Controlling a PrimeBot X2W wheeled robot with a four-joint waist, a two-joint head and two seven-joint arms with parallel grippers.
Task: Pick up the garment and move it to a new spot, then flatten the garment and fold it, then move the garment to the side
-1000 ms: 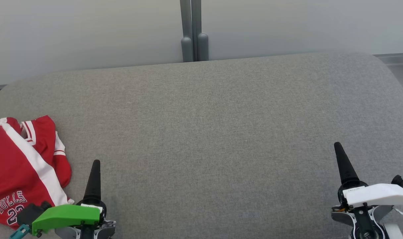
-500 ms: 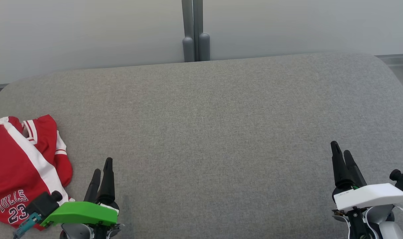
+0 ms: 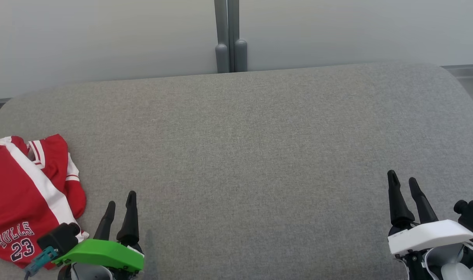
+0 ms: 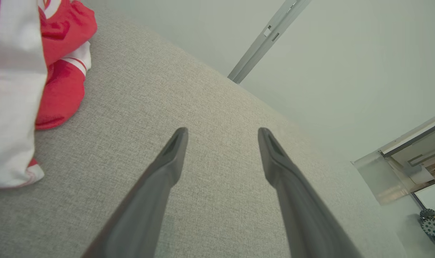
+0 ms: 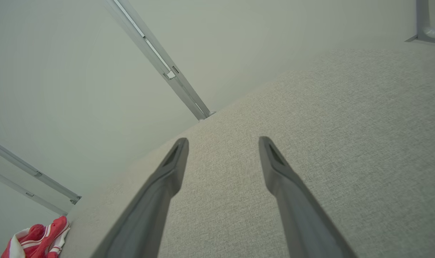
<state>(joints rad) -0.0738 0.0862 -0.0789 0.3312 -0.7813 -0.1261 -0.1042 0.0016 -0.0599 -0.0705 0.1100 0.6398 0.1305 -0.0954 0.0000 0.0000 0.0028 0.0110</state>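
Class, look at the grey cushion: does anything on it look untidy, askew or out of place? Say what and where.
The red jersey lies crumpled at the left edge of the cushion: folded over itself, sleeves bunched, its printed number tilted. Nothing else stands out.

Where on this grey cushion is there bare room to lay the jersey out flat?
The middle of the grey cushion is bare, between the left gripper and the right gripper and back to the wall. The left edge is crowded: the crumpled red Bulls jersey lies there.
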